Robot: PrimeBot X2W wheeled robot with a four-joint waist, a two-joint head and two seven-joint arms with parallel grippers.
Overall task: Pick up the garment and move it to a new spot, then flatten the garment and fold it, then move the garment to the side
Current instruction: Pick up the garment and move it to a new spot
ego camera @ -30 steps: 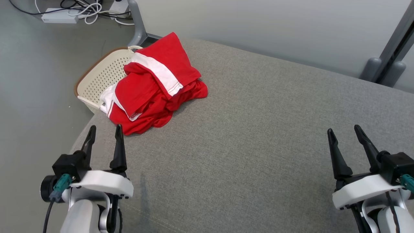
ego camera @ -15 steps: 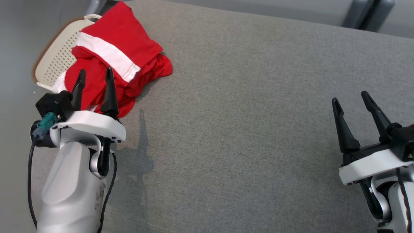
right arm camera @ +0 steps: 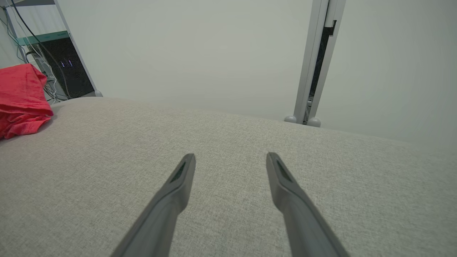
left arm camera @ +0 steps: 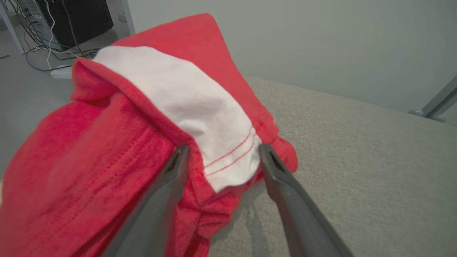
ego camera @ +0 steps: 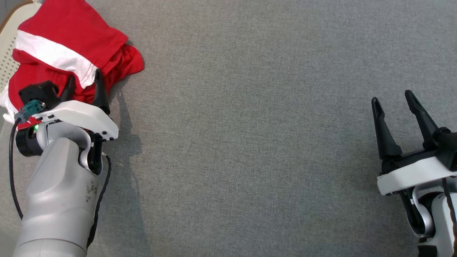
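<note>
The garment (ego camera: 64, 43), a crumpled red shirt with a white band, lies bunched at the far left of the grey padded surface (ego camera: 250, 125). My left gripper (ego camera: 83, 79) is open, its fingers straddling the near edge of the heap. In the left wrist view the garment (left arm camera: 117, 142) looms close, and the white band's stitched corner sits between the spread fingertips of my left gripper (left arm camera: 221, 151). My right gripper (ego camera: 392, 98) is open over bare fabric at the right, holding nothing. In the right wrist view my right gripper (right arm camera: 231, 157) points across the surface, with the garment (right arm camera: 21, 100) far off at the left.
A cream perforated basket (ego camera: 6, 53) peeks from under the garment at the surface's left edge. Beyond the surface are a pale wall, a grey post (right arm camera: 314, 64) and a dark computer case with cables (left arm camera: 71, 18) on the floor.
The head camera has tilted down, so the whole picture has shifted. My left gripper has reached forward to the garment, fingers now around its near edge. The right gripper has moved less.
</note>
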